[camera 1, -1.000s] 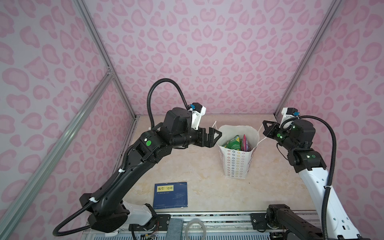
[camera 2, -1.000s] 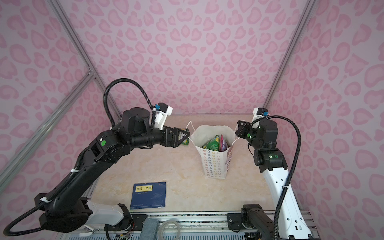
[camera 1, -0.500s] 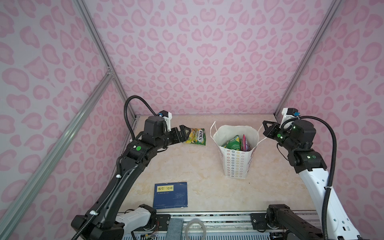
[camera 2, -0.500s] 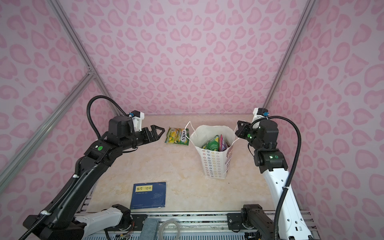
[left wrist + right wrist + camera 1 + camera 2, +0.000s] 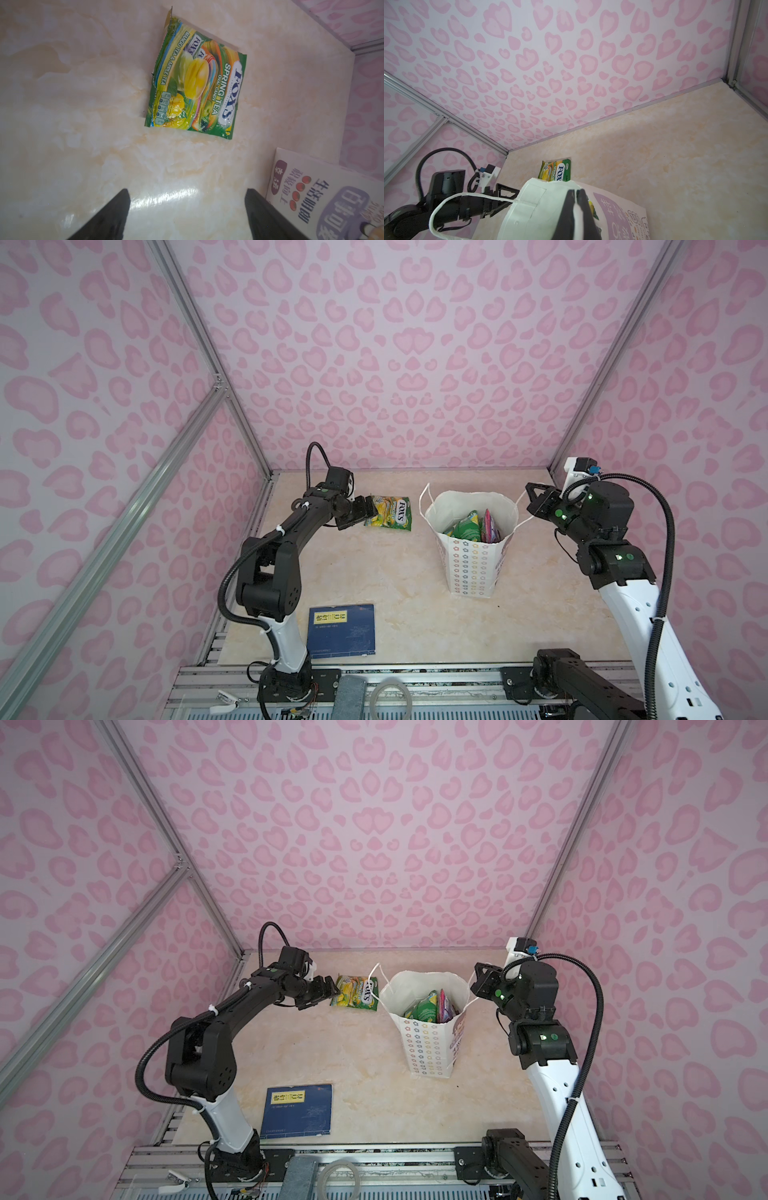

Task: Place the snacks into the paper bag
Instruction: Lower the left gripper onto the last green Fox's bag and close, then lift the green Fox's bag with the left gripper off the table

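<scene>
you're clenching the paper bag (image 5: 533, 199) handle in the right claw (image 5: 577, 192); the left claw (image 5: 368, 509) is hovering released. the fox's spring tea packet (image 5: 392, 513) at its 3 o'clock is likely light and slippery: pinch a sealed edge.

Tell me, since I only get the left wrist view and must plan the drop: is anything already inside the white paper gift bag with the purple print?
Observer: Yes. In a top view, several glossy green and pink packets stand inside the white flowered paper bag.
Operator: Is anything steadying the bag?
Observer: The right gripper is shut on its handle, on the side away from your packet.
</scene>
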Motion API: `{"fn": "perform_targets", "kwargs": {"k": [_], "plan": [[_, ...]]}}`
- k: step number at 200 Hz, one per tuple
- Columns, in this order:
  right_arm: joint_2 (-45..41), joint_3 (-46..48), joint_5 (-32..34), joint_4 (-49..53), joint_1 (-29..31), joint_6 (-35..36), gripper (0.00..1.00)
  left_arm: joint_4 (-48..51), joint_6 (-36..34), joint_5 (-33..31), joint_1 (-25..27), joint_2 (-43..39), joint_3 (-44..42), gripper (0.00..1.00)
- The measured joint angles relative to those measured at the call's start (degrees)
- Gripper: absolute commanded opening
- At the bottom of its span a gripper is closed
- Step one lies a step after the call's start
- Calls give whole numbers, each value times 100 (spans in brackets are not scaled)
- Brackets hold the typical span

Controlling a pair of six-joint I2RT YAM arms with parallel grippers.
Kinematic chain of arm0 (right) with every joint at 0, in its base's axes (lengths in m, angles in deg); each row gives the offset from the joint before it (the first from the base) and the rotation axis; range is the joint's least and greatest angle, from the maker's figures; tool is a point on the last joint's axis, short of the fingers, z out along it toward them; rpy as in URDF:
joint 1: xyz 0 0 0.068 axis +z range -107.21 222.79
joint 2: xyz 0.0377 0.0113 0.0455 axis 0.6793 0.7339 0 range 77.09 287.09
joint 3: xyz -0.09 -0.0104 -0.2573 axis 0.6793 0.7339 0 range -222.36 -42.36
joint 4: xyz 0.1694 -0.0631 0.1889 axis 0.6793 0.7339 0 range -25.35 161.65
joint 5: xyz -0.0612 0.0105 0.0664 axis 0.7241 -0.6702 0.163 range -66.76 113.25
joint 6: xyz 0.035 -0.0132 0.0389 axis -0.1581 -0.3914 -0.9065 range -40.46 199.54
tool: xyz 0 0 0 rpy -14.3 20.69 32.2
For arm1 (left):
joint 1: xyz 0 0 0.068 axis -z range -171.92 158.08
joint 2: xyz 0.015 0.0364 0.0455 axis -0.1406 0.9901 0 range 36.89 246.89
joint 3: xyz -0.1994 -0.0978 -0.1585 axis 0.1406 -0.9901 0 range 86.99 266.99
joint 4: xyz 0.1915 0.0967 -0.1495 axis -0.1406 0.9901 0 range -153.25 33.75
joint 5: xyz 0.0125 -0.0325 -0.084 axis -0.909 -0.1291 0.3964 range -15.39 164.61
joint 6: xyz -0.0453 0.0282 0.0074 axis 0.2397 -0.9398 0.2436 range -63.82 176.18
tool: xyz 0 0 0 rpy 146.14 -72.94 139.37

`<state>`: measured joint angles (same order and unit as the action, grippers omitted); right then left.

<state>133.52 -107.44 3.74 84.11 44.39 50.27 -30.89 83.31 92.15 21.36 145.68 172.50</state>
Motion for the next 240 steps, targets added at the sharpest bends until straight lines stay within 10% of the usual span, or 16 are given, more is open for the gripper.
{"fn": "perform_targets", "kwargs": {"k": [169, 240], "plan": [[-105, 0, -20, 59, 13, 39, 0, 516, -358, 63, 9, 2328, 2035, 84], [-105, 0, -28, 61, 13, 37, 0, 236, -267, 2, 181, 2485, 2031, 60]]}}
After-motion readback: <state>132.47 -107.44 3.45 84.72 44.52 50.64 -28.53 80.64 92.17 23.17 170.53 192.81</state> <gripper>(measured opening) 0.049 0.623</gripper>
